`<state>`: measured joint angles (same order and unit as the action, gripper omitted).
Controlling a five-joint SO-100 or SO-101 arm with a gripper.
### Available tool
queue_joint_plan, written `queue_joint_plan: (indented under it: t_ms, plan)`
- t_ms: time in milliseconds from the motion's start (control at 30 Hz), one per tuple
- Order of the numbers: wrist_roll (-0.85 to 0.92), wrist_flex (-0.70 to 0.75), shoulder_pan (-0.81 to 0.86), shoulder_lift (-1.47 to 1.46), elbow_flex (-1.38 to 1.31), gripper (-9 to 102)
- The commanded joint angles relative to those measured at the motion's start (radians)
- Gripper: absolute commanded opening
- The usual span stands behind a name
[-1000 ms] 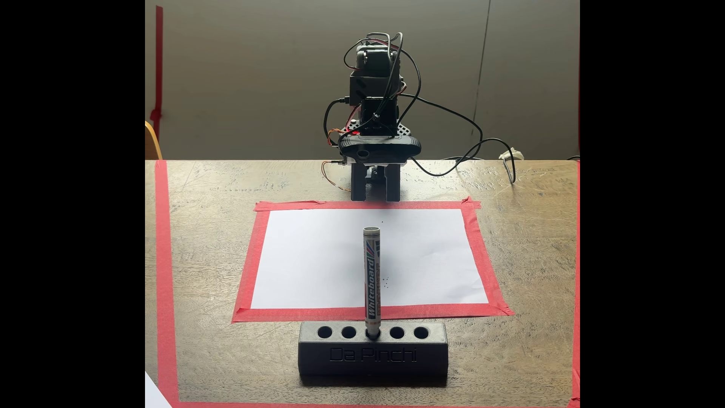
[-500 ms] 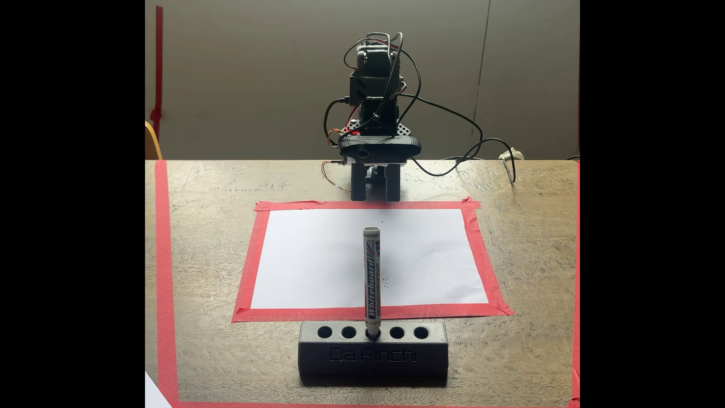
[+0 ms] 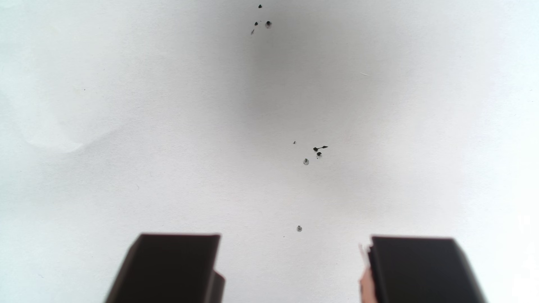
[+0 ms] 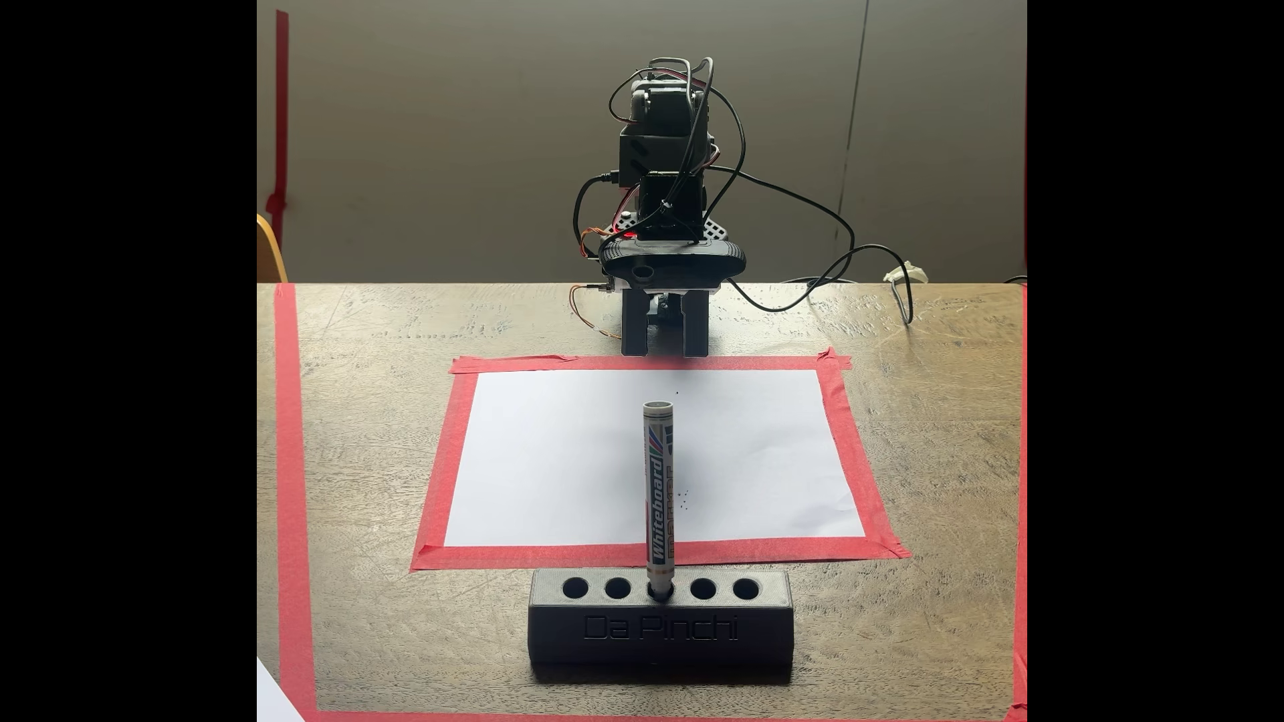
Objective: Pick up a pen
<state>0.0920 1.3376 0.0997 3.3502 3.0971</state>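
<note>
Reaching for the pen
My gripper [image 4: 665, 350] hangs spread and empty over the paper's [image 4: 556, 458] far edge; I'd cross to the pen [image 4: 658, 496], upright in the holder [image 4: 660, 628], and straddle it squarely.

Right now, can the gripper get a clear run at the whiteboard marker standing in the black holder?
Probably yes. The gripper is open at the white paper's far edge; the white-and-grey whiteboard marker stands upright in the black five-hole holder, with bare paper between. Reach is unconfirmed.
</note>
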Motion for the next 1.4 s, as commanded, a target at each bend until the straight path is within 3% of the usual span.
queue_joint_plan:
  t_ms: [0,633,967,1367]
  plan:
    - [-0.002,0.000,-0.006,0.061,0.011,100]
    - [0.008,-0.008,0.006,0.049,-0.044,100]
    - [0.008,-0.133,0.097,-0.189,-0.330,100]
    - [-0.003,-0.135,0.095,-0.683,-0.897,100]
